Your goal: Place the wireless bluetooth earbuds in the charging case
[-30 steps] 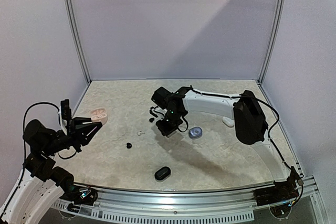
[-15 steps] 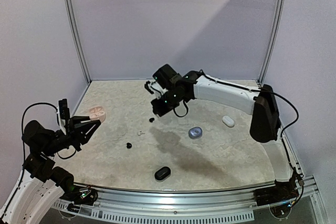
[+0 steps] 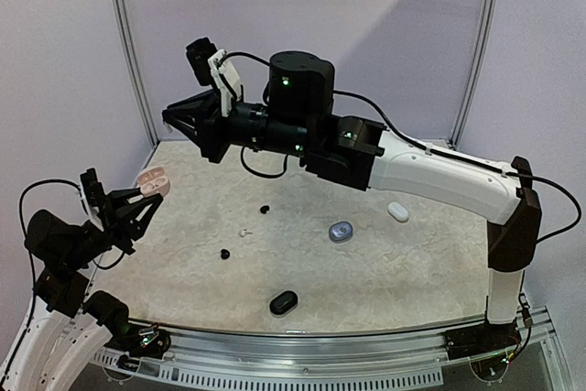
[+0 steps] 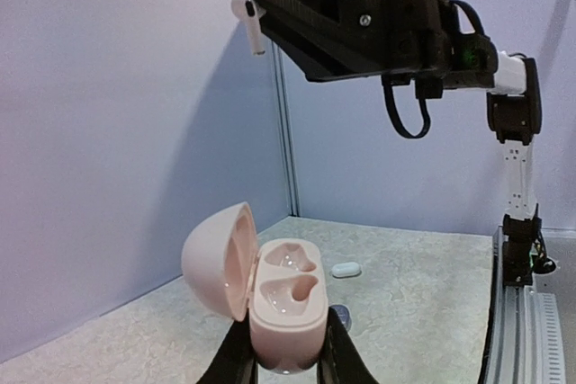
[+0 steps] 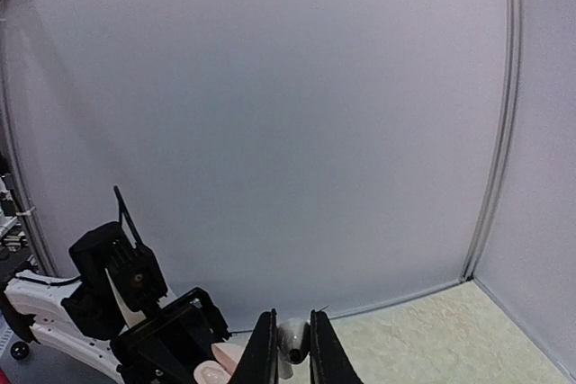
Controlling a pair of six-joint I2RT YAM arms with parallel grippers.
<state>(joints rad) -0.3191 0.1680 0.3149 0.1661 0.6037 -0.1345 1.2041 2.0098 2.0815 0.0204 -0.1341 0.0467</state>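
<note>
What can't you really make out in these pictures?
1. The white earbud in the right gripper: in the top view, hidden by the fingers and too small.
2. The pink case: in the right wrist view, cut off by the bottom edge and partly behind the fingers.
3. The loose buds, like the black one: in the top view, too small to tell shape.

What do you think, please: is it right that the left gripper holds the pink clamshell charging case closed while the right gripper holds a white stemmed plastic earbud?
Not quite: the pink clamshell charging case is open, lid hinged back, as the left wrist view shows. The rest stands: the left gripper holds it and the right gripper holds a white stemmed plastic earbud.
</note>
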